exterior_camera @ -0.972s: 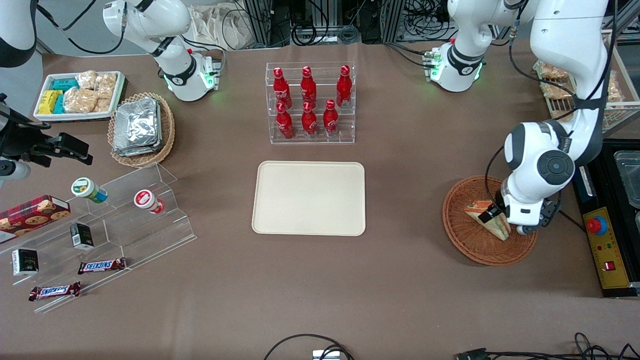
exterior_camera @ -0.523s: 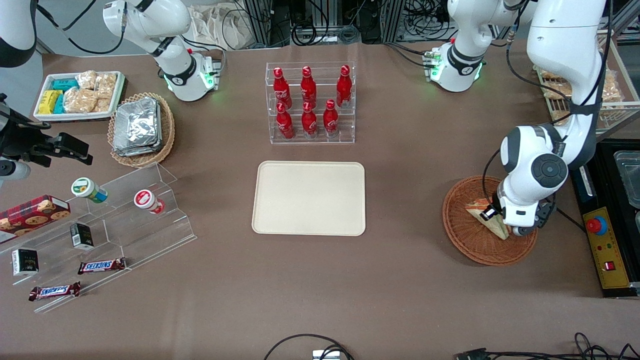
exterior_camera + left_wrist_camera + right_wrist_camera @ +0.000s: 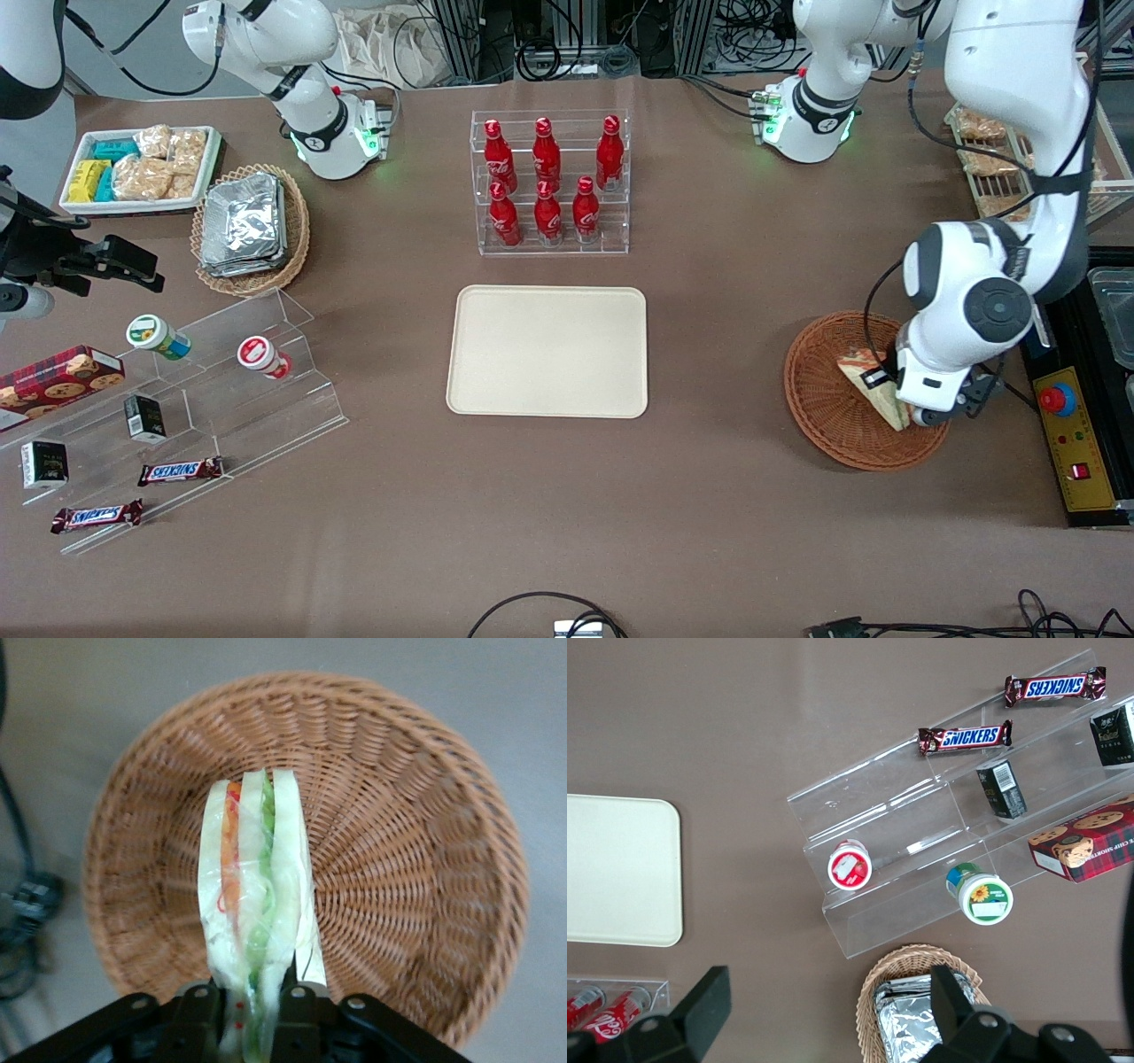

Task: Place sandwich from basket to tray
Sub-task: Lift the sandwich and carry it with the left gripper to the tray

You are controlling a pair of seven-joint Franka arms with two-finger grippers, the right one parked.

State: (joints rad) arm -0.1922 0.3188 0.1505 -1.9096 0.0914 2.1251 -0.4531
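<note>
The sandwich [image 3: 252,895] is a wedge of pale bread with orange and green filling in clear wrap. My left gripper [image 3: 252,1010] is shut on its wide end, one finger on each bread face. It hangs over the round reddish-brown basket [image 3: 416,842]. In the front view the sandwich [image 3: 864,377] sticks out from under the gripper [image 3: 895,390], above the basket [image 3: 828,416] at the working arm's end of the table. The cream tray [image 3: 547,350] lies bare at the middle of the table, well apart from the basket.
A clear rack of red bottles [image 3: 549,182] stands farther from the front camera than the tray. A yellow control box with a red button [image 3: 1067,434] sits beside the basket. Clear stepped shelves with snacks [image 3: 177,416] and a foil-packet basket [image 3: 248,229] lie toward the parked arm's end.
The gripper has closed on the sandwich, and the wedge has turned a little. The basket has stayed put.
</note>
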